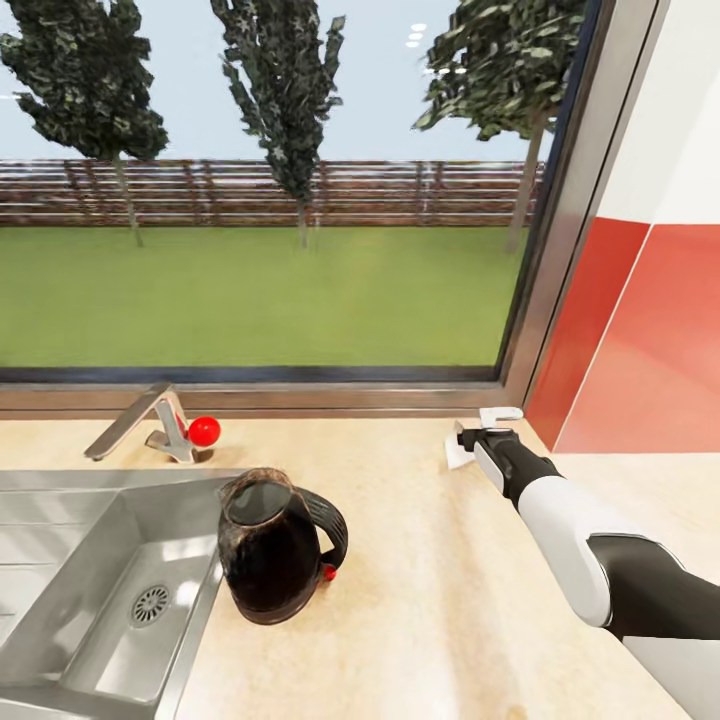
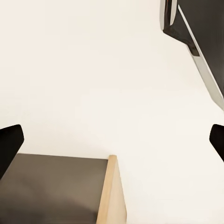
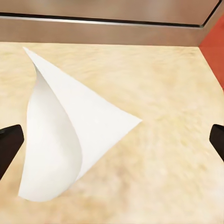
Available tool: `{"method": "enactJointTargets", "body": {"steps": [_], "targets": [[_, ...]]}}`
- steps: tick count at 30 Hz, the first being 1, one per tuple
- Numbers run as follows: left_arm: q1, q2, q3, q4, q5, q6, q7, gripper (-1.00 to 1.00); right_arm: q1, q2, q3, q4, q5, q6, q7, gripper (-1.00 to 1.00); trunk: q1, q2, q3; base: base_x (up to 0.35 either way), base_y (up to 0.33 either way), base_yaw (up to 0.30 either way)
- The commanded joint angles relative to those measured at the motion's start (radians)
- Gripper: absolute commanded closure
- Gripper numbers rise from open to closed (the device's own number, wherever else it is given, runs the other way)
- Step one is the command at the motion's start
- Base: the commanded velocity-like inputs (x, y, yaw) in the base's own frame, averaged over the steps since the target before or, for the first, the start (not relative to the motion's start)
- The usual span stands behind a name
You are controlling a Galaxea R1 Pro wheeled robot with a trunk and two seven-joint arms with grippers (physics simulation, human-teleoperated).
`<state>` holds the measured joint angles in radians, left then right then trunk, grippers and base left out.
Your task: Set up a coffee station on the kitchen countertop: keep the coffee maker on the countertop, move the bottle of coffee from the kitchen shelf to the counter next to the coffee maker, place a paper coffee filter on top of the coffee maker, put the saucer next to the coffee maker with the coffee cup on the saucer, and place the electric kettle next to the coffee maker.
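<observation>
Right under my head, my right arm [image 1: 600, 560] stretches out across the countertop [image 1: 420, 600] toward the far corner by the window [image 1: 250, 280]. At its end my right claw [image 1: 478, 448] hangs just over a white paper filter [image 3: 65, 140], which lies on the wood as a folded cone, open mouth toward the left and point toward the red wall [image 1: 640, 350]. In the right wrist view my two dark fingertips [image 3: 9, 144] stand wide apart at either edge, with the filter between them but off toward one side, not yet pinched. My left claw [image 2: 112, 140] is spread open as well and holds nothing; it looks onto a pale blank surface with a wooden edge [image 2: 111, 191] and a dark panel [image 2: 46, 186] below it. Taking the kettle [image 1: 275, 550] as my landmark: it stands on the countertop right beside the steel sink [image 1: 60, 560], and the tap [image 1: 140, 425] with its red knob [image 1: 204, 431] is behind it. The filter lies well to the kettle's right, near the window sill. I judge the job to be early on: the kettle is on the counter, but I see no coffee machine beside it, and the filter has yet to be lifted and set on top. Bottle, saucer and cup I would guess are all ahead of me.
</observation>
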<state>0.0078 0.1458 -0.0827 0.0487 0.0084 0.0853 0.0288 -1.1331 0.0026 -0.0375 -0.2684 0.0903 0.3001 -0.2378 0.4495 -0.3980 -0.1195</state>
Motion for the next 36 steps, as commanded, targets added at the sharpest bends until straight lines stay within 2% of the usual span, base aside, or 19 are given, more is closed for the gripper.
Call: {"method": "enactJointTargets", "body": {"steps": [1, 21, 25, 36], "targets": [[0.000, 0.000, -0.008, -0.001, 0.001, 0.003, 0.002, -1.00, 0.000, 0.000, -0.004, -0.002, 0.009, 0.006, 0.001, -1.00, 0.001, -0.002, -0.003, 0.000, 0.000, 0.000], [0.000, 0.000, -0.008, -0.001, 0.001, 0.003, 0.003, -1.00, 0.000, -0.001, -0.004, -0.002, 0.009, 0.004, 0.001, -1.00, 0.001, -0.002, -0.035, 0.000, 0.000, 0.000], [0.000, 0.000, -0.008, -0.001, 0.001, 0.003, 0.003, -1.00, 0.000, -0.001, -0.004, -0.001, 0.009, -0.023, 0.001, -1.00, 0.001, -0.002, -0.042, 0.000, 0.000, 0.000], [0.000, 0.000, -0.008, -0.001, 0.001, 0.004, 0.003, -1.00, 0.000, -0.004, -0.004, 0.000, 0.009, -0.032, 0.001, -1.00, 0.001, -0.002, -0.059, 0.000, 0.000, 0.000]]}}
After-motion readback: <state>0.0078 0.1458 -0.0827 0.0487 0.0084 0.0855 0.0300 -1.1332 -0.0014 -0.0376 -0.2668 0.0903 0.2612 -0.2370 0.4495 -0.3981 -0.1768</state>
